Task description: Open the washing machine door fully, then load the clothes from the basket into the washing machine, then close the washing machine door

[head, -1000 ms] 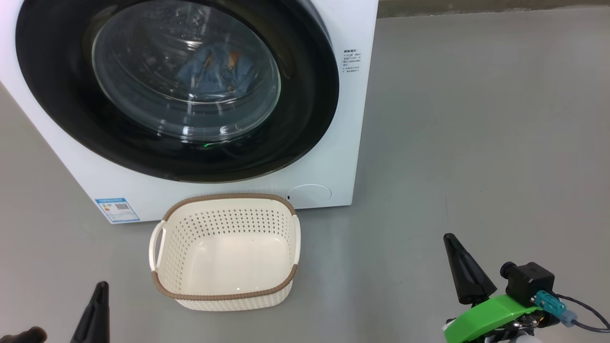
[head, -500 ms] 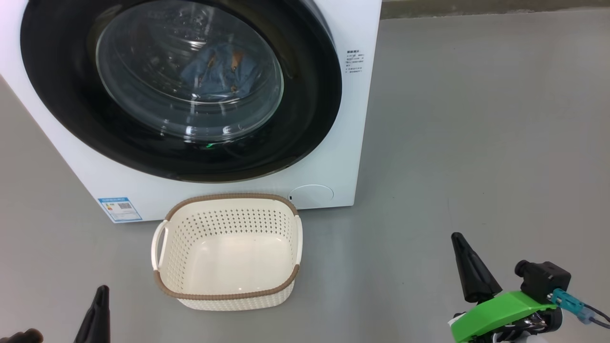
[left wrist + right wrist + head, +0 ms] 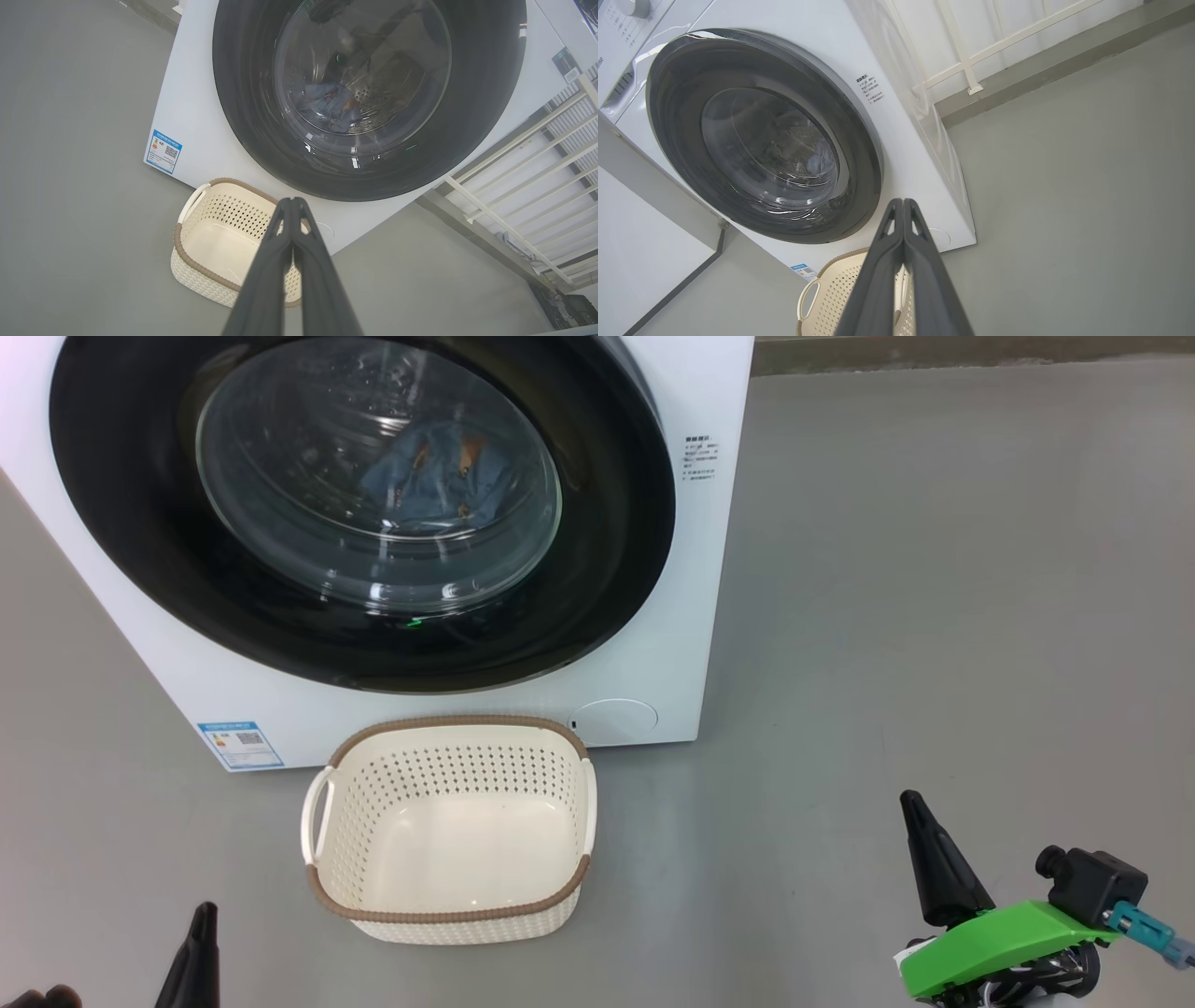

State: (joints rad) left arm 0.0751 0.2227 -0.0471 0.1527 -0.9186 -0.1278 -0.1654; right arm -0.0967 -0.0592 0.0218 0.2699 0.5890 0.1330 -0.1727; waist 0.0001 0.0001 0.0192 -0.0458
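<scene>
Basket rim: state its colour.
The basket rim is brown with a woven look; head view shows it best.

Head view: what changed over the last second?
The whole picture slid slightly right: the camera moved. Beyond that, the right gripper drifted right and the left gripper sank slightly. Nothing taken or released. Unchanged: washing machine door shut, clothes inside, basket empty, both grippers shut.

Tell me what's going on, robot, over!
Both shut, holding nothing: left hand, right hand. The washing machine door closed, clothes inside behind its glass. The basket empty, on the floor before the door.
</scene>
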